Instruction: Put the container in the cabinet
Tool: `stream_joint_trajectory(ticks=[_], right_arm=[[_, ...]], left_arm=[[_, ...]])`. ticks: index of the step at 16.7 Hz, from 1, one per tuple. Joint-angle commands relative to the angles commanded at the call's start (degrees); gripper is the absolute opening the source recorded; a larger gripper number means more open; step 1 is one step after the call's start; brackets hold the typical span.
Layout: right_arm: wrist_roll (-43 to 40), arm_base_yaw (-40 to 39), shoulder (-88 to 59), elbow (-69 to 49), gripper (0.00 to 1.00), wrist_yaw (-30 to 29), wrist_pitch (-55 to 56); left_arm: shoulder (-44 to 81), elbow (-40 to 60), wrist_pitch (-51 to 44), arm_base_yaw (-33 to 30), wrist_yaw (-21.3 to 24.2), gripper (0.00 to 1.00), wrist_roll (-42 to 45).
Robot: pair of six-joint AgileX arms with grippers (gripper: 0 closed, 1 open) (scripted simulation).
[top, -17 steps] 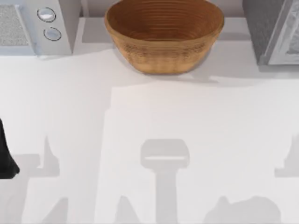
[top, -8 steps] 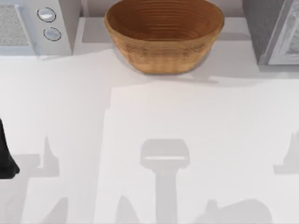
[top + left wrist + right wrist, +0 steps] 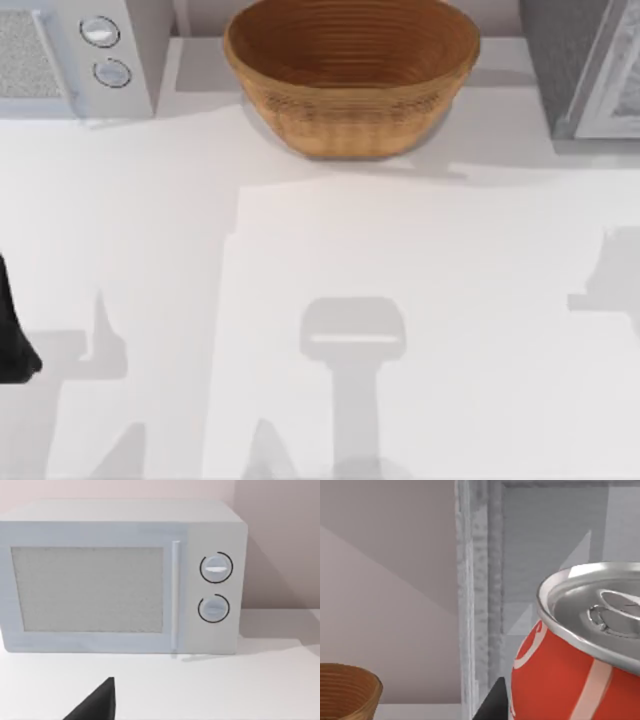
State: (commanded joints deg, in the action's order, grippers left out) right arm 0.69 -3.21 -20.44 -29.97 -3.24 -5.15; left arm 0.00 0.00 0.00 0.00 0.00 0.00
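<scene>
Red drink can with white marks and a silver top (image 3: 570,665) sits right at your right claw, before the grey cabinet's open frame (image 3: 475,595); that claw clamps it. Leftward stands a woven brown basket bowl (image 3: 350,75) on the white desk (image 3: 300,250). Your left arm (image 3: 12,330) parks at the desk's left edge, facing a white microwave (image 3: 120,580).

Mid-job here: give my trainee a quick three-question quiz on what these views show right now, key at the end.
1. True or false: the can sits inside the woven basket.
2. Which appliance faces the left wrist camera? A) toaster B) microwave C) kettle
3. Fill in: behind the can in the right wrist view stands the grey ____.

Key: 1 false: the can is close to the right wrist camera, in front of the cabinet. 2 B. 3 cabinet.
</scene>
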Motion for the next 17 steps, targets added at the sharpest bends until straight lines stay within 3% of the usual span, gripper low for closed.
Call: stream_joint_trajectory(ticks=[11,17], right_arm=[[0.15,-5.18,-39.12,-48.33,0.0,-5.56,-13.36],[0.29,-7.06,-53.1,-66.5,0.0,-7.58,-18.07]], left_arm=[[0.0,0.0,0.0,0.0,0.0,1.0,0.0],[0.0,0.0,0.0,0.0,0.0,1.0,0.0]])
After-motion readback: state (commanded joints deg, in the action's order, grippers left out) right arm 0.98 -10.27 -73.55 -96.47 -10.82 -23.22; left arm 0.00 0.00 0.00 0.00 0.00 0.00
